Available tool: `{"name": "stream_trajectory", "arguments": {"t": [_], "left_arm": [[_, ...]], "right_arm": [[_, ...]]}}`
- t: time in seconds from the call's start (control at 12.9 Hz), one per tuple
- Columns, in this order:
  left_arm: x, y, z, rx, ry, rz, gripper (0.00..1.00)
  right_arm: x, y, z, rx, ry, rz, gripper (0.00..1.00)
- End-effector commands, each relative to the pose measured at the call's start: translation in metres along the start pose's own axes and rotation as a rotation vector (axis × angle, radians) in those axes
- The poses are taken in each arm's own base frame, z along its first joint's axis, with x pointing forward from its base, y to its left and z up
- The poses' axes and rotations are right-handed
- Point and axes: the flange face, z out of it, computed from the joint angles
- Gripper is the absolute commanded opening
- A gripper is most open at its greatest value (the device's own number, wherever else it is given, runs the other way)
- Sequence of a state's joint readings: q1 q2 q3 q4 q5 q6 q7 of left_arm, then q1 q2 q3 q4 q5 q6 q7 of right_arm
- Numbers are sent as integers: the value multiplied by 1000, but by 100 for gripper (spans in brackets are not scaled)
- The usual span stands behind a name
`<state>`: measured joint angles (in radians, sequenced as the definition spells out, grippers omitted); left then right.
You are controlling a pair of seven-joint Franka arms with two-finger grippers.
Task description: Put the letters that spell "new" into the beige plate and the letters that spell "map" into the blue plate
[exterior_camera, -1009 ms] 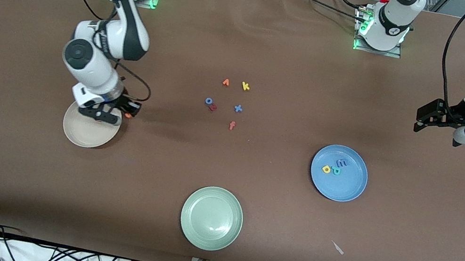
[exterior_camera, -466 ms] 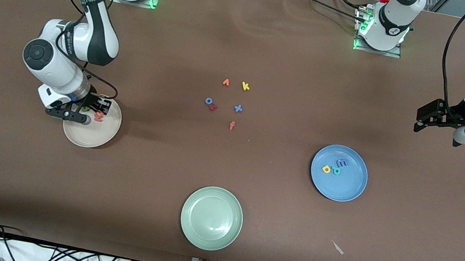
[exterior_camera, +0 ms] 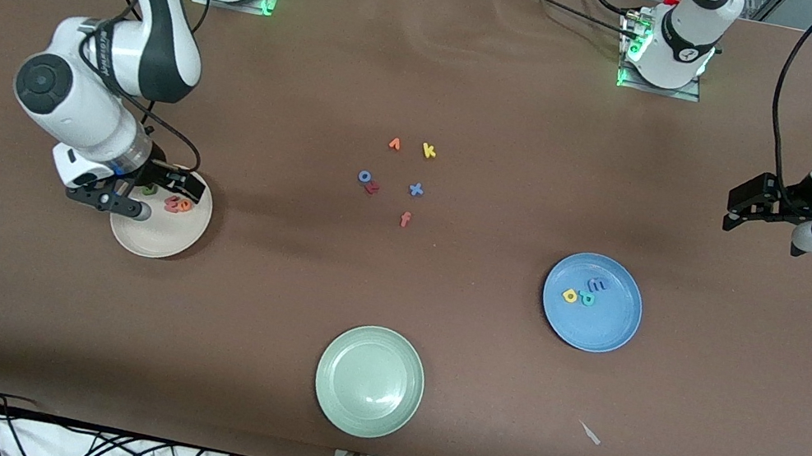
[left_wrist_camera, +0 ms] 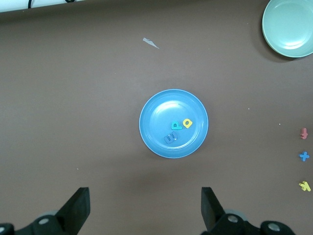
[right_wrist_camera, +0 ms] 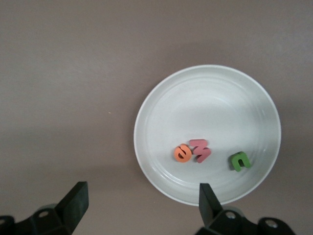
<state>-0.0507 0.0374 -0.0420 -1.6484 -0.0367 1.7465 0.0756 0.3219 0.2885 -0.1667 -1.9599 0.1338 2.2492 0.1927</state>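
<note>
The beige plate [exterior_camera: 162, 239] [right_wrist_camera: 210, 107] holds the olive-green n [exterior_camera: 149, 190] [right_wrist_camera: 239, 160], the salmon w [exterior_camera: 172, 202] [right_wrist_camera: 200, 150] and the orange e [exterior_camera: 184, 206] [right_wrist_camera: 183, 152]; the e and w touch. My right gripper [exterior_camera: 119, 198] [right_wrist_camera: 142, 203] hangs open and empty over the plate's rim toward the right arm's end of the table. The blue plate [exterior_camera: 601, 329] [left_wrist_camera: 164, 110] holds the blue m [exterior_camera: 597, 283] [left_wrist_camera: 170, 138], yellow a [exterior_camera: 570, 295] [left_wrist_camera: 187, 123] and teal p [exterior_camera: 587, 298] [left_wrist_camera: 176, 126]. My left gripper [exterior_camera: 748, 206] [left_wrist_camera: 145, 208] waits open, high over the left arm's end of the table.
A pale green plate [exterior_camera: 369, 380] [left_wrist_camera: 289, 27] sits near the front edge. Loose letters lie mid-table: orange v [exterior_camera: 394, 144], yellow k [exterior_camera: 429, 151], blue o [exterior_camera: 364, 176], a dark red letter [exterior_camera: 372, 188], blue x [exterior_camera: 416, 190], orange f [exterior_camera: 405, 219]. A pale scrap [exterior_camera: 589, 433] lies near the blue plate.
My right gripper carried the orange e across the beige plate toward the right arm's end, then opened. The e now lies in the plate beside the w. The left arm stayed still.
</note>
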Motion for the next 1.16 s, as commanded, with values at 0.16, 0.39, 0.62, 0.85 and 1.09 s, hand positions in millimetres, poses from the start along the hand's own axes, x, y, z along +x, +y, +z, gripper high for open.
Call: {"name": "stream_trajectory", "arguments": {"t": [0.16,0.39,0.62,0.85,1.09], "left_arm": [[3,-3,-5,-26,-3,-9,100],[3,-3,-6,-26,-3,-11,100],[3,-3,-5,-26,-4,-11,100],[3,-3,-6,-26,-3,-11,100],[3,-3,-6,-26,-3,-11,100]], "right_arm": [[11,3,-117,-53,6,-42,100],[-3,36,-169,-36,0,-67,100],[-7,52,-198,-23,-9,-76,100],[-10,55,-212,-39,1,-82,100],[-2,55,-230,-47,-17,-80,100]]}}
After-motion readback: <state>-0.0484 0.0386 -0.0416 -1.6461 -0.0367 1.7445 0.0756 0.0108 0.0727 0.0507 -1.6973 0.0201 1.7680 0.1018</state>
